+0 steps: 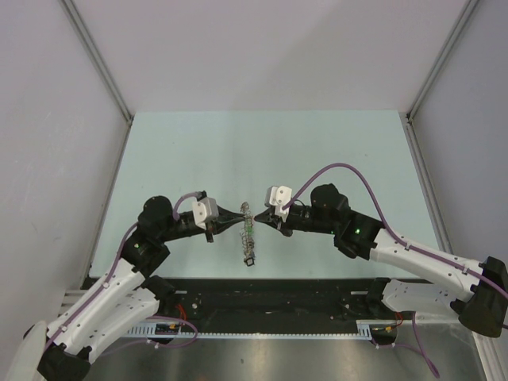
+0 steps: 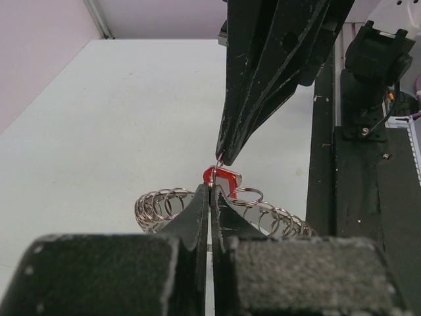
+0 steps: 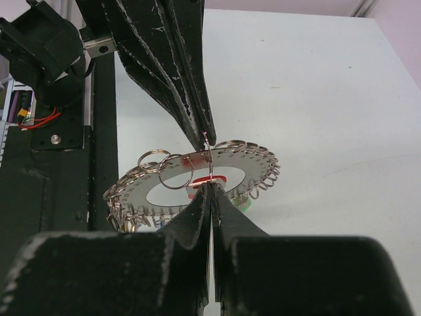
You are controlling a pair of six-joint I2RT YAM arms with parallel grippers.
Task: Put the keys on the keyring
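Pale table [image 1: 317, 151]; left hand [image 2: 210, 189], right hand [image 3: 210, 186] clamped on grey loop-fringed keyring [image 3: 243, 166]; red-tagged key [image 2: 212, 175] at tips.

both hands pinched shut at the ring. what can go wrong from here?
1. The left hand and right hand meet tip to tip, both shut on thin wire. A small slip could drop the red-tagged key.
2. The keyring seems to be carried by that fingertip pinch alone, so it may swing or twist out.
3. Crowded split rings around the rim could snag a fingertip.
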